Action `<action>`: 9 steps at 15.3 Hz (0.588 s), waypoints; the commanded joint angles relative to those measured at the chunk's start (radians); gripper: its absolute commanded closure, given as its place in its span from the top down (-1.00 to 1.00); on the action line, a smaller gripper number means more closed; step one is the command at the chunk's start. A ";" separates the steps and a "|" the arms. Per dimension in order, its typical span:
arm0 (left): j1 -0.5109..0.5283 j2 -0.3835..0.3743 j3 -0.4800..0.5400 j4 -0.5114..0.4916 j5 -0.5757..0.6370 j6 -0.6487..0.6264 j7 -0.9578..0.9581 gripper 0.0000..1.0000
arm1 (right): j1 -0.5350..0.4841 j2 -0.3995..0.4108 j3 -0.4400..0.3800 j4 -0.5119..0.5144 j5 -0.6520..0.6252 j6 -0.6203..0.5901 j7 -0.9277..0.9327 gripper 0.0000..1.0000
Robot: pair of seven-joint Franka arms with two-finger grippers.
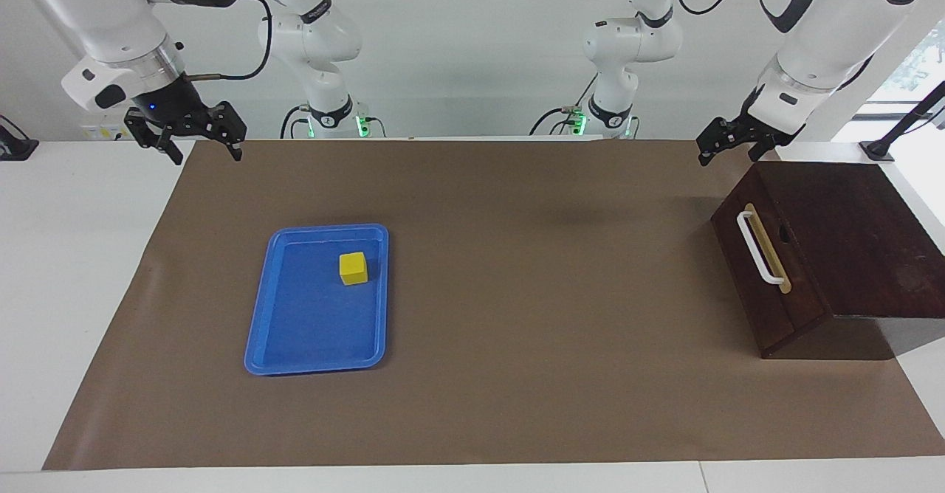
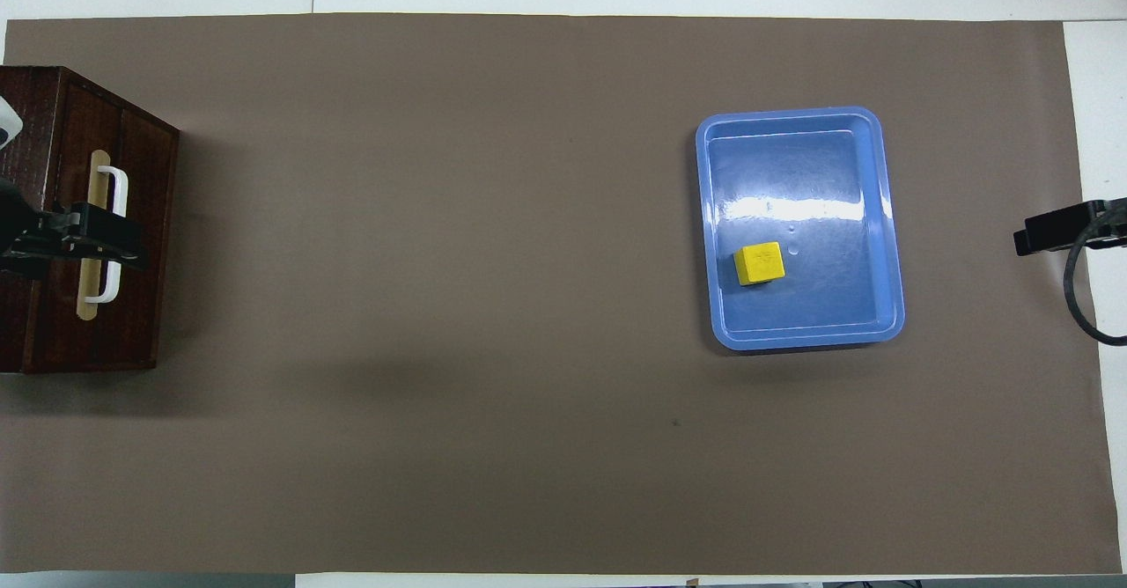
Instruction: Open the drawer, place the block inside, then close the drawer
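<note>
The dark wooden drawer point(image 1: 753, 294) point(image 2: 145, 306) sits shut in its box at the left arm's end of the table, its white bar handle point(image 1: 758, 248) point(image 2: 119, 192) facing the table's middle. A small yellow block point(image 1: 354, 268) point(image 2: 760, 263) lies in the blue tray point(image 1: 317, 364) point(image 2: 792, 117) toward the right arm's end. My left gripper point(image 1: 729, 155) point(image 2: 123, 240) hangs open in the air above the drawer's front, touching nothing. My right gripper point(image 1: 198, 150) point(image 2: 1034, 236) waits open and empty, raised over the mat's edge at the right arm's end, apart from the tray.
A brown mat point(image 1: 517, 294) covers most of the white table. The tray's low rim surrounds the block, which sits in the part of the tray nearer the robots. The box's dark top point(image 1: 849, 235) is flat and level.
</note>
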 commanded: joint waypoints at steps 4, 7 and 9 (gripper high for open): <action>-0.005 -0.020 0.010 -0.020 -0.014 0.004 0.000 1.00 | -0.016 -0.014 0.013 -0.014 -0.021 0.005 0.005 1.00; -0.005 -0.020 0.010 -0.020 -0.014 0.004 0.000 1.00 | -0.018 -0.014 0.013 -0.014 -0.021 0.005 0.005 1.00; -0.005 -0.020 0.010 -0.019 -0.014 0.004 0.000 1.00 | -0.018 -0.014 0.013 -0.014 -0.021 0.003 0.002 1.00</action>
